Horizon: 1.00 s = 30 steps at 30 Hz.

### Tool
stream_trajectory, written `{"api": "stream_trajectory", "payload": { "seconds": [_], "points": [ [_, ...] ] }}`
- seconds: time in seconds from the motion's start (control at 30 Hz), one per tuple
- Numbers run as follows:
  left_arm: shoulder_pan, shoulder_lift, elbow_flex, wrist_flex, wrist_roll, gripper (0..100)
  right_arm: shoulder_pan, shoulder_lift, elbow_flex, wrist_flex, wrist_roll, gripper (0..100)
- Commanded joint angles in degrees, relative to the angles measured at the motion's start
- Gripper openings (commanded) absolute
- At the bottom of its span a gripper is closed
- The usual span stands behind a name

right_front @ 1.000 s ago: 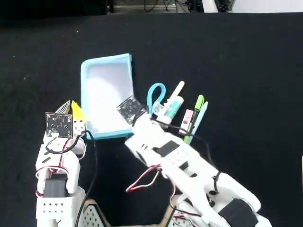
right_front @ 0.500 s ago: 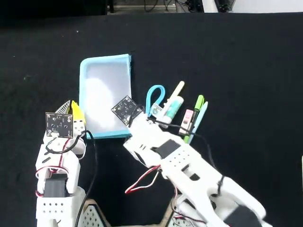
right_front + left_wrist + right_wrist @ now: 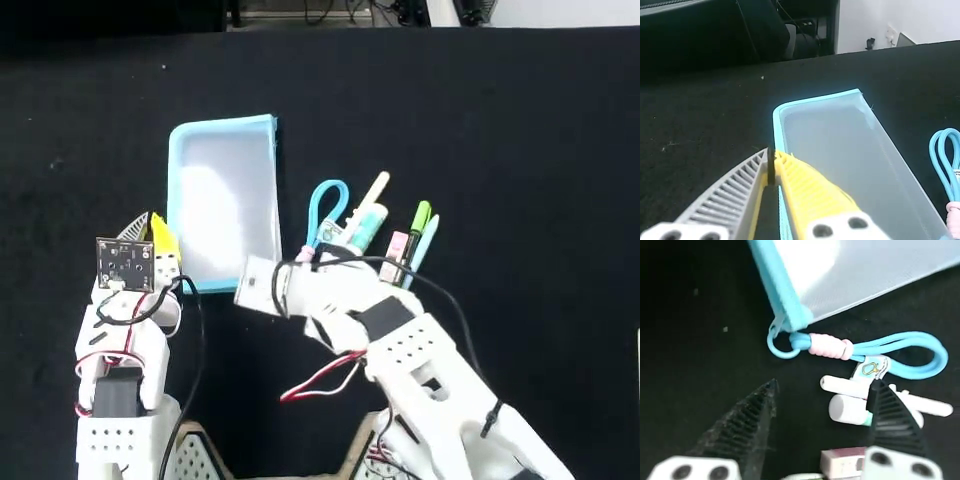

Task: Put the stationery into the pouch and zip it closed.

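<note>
While the pouch (image 3: 225,200) lies flat, stationery (image 3: 366,226) lies beside.

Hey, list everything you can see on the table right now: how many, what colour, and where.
pouch: one, clear with light blue edging, flat on the table, left of centre
strap loop: one, blue with a pink section, tied to the pouch's zip ring
cream stick: one, just right of the strap loop
tube: one, white with a teal end, beside the cream stick
eraser: one, pink, right of the tube
green pen: one, right of the eraser
light blue pen: one, alongside the green pen
table: one, black
left claw: grey and yellow, shut, at the pouch's near left corner
right claw: black, open, over the stationery by the zip ring
</note>
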Motion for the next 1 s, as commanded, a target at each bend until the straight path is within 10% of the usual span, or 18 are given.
{"api": "stream_trajectory", "payload": {
  "seconds": [0.0, 0.97],
  "points": [
    [0.2, -0.3, 1.0, 0.2, 0.0, 3, 1.2, 2.1, -4.3, 0.4, 4.9, 28.3],
    [-2.4, -0.3, 1.0, -0.2, 0.4, 3, 4.0, 41.3, -27.1, -0.9, 28.9, 27.9]
  ]
}}
